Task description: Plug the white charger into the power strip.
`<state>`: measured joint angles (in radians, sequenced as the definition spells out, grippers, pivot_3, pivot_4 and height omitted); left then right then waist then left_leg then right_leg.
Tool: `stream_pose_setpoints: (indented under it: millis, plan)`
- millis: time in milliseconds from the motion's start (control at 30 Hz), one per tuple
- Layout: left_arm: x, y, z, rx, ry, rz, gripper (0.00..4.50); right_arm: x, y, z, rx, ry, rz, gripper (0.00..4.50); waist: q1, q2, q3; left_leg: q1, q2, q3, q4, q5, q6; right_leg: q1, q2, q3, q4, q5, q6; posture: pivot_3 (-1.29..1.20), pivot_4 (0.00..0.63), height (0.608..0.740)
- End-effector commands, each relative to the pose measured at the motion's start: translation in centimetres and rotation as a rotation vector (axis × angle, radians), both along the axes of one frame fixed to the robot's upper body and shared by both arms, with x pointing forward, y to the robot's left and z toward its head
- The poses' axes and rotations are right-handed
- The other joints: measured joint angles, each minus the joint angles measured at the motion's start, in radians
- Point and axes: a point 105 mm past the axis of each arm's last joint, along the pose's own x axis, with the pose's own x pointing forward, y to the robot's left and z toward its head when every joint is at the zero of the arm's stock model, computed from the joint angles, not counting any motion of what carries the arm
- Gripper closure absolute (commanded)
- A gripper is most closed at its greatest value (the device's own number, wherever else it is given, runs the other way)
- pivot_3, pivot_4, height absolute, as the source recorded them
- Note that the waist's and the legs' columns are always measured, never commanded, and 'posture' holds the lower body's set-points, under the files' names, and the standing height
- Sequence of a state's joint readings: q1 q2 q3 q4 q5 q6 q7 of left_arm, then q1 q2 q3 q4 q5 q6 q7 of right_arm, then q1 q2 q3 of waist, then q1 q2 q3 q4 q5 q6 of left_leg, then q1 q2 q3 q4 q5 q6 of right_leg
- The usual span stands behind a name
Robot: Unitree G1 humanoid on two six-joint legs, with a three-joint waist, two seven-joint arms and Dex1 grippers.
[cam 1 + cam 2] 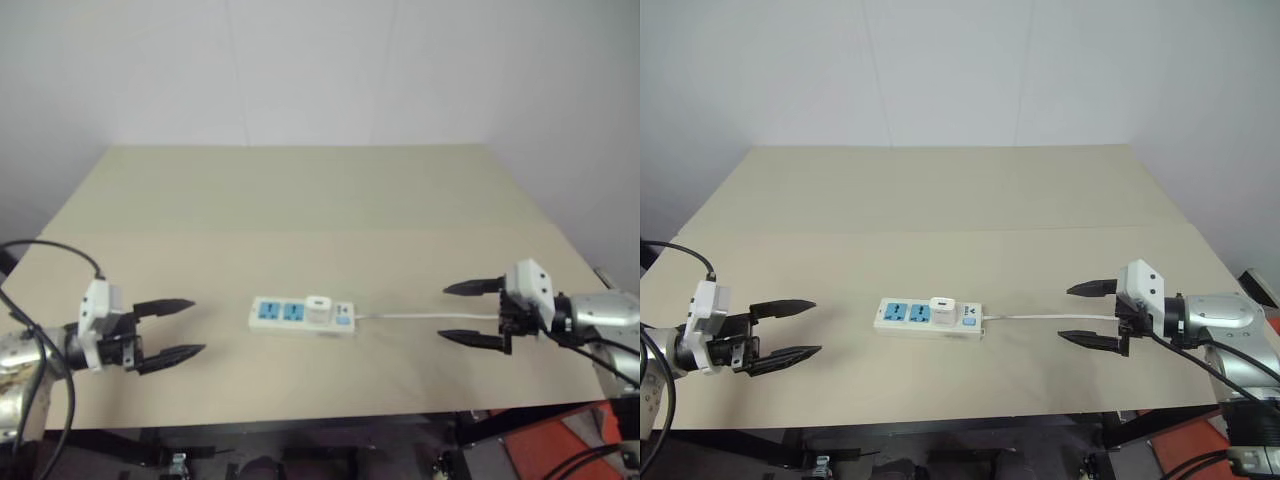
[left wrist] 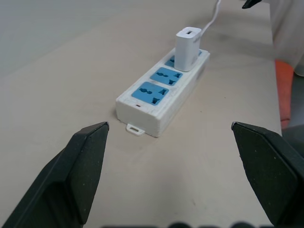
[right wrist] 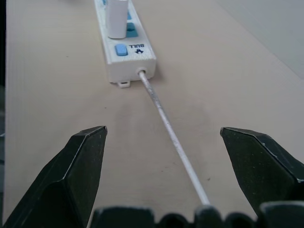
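1. The strip (image 1: 301,315) is laid flat near the front edge of the tan table (image 1: 300,200), roughly in the middle, long side running left to right.
2. The charger (image 1: 318,308) is seated upright in the socket nearest the cord end, so it's already plugged in. The two blue sockets to its left are left bare.
3. A blue switch (image 3: 121,50) can be seen at the strip's cord end, just beside the charger.
4. The thin white cord (image 1: 420,317) is run off the strip's right end toward the right gripper.
5. The left gripper (image 1: 180,329) is held well apart from the strip on the left, fingers spread wide, nothing gripped.
6. The right gripper (image 1: 473,313) is held on the right, released too, with the cord passing between its fingers; no contact can be made out.
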<state>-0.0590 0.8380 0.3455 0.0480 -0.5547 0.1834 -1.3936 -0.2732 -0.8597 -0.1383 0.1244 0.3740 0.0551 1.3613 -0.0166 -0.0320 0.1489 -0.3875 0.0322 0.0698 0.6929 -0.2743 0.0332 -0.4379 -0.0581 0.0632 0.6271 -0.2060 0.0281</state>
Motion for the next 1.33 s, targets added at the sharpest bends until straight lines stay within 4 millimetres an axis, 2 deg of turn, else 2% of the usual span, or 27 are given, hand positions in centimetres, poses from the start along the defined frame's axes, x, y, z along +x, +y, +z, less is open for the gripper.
stream_pose_setpoints:
  millis: [33, 733, 1333]
  plan:
    - [0.3, -0.4, 1.1, -0.006, -0.038, -0.015, 0.00, -0.2, -0.3, 1.3, -0.015, -0.055, -0.008, 0.03, 0.002, 0.000, 0.000, 0.000, 0.000, 0.001, 0.000, 0.000, 0.000, 0.000, 0.000, 0.000, 0.000, 0.000, 0.000, 0.00, 0.150, 0.740]
    - [1.6, -0.3, 1.1, 0.048, -0.019, -0.028, 0.00, -1.3, -1.0, 0.4, -0.040, -0.077, -0.044, 0.03, 0.002, -0.001, 0.001, 0.000, 0.000, 0.006, 0.000, 0.000, 0.000, 0.000, 0.001, 0.000, 0.000, 0.000, 0.000, 0.00, 0.150, 0.740]
    - [0.9, -0.2, 1.3, 0.056, -0.014, -0.011, 0.00, -0.9, -0.9, 0.2, -0.043, -0.088, -0.029, 0.03, 0.002, -0.002, 0.001, 0.000, 0.000, 0.006, 0.000, 0.000, 0.000, 0.000, 0.001, 0.000, 0.000, 0.000, 0.000, 0.00, 0.150, 0.740]
